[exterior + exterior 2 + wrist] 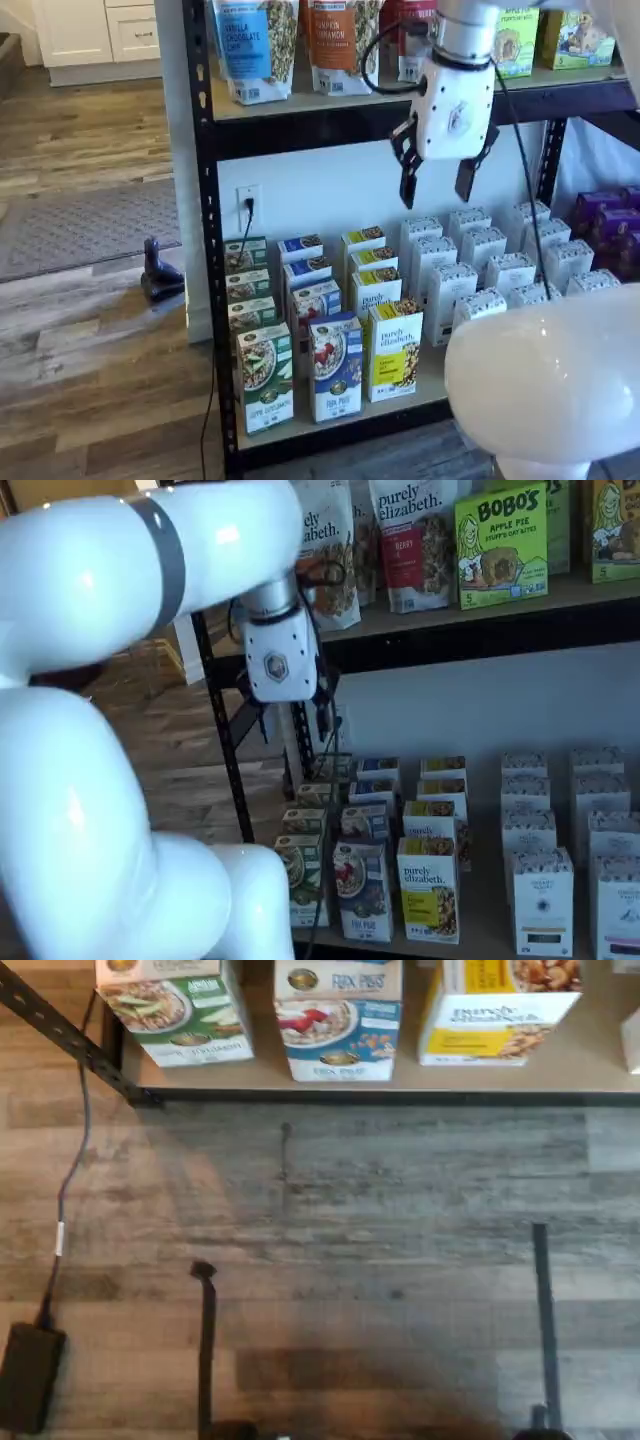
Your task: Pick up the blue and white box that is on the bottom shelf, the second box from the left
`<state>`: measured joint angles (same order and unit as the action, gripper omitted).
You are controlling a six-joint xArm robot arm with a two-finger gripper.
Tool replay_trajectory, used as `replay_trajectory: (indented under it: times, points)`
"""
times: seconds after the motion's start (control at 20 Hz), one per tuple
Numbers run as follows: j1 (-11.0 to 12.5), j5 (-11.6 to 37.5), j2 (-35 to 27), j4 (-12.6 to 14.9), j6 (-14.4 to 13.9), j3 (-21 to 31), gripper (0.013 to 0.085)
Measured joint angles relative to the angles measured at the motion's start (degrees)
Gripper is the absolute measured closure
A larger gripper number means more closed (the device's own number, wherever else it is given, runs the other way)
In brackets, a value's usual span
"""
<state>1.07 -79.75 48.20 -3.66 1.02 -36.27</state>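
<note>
The blue and white box [335, 368] stands upright at the front of the bottom shelf [432, 388], between a green-and-white carton and a yellow-and-white one. It also shows in a shelf view as the blue and white box [362, 890], and in the wrist view as the blue and white box [338, 1025] behind the bottom shelf's [560, 1075] black rail. My gripper [440, 182] hangs in front of the upper shelf's edge, well above the box and to its right. Its two black fingers are open with a plain gap and hold nothing.
A green-and-white carton [265, 378] and a yellow "purely elizabeth" carton [395, 352] flank the box, with more rows behind. White cartons [480, 260] fill the shelf's right. Pouches [340, 40] stand on the upper board. A black adapter [28, 1375] lies on the floor. My arm's white body [545, 385] blocks the lower right.
</note>
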Motion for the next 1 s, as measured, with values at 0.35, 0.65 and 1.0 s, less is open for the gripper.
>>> replay_trajectory:
  times: [0.35,0.65,1.0]
  points:
    - [-2.1,8.5,-3.6,-0.4,-1.4,5.4,0.013]
    - [-5.7,19.1,-6.9,2.1,-5.6,10.1,0.013]
    - [-7.8,25.4,-13.9,2.8,-8.0,11.2,0.013]
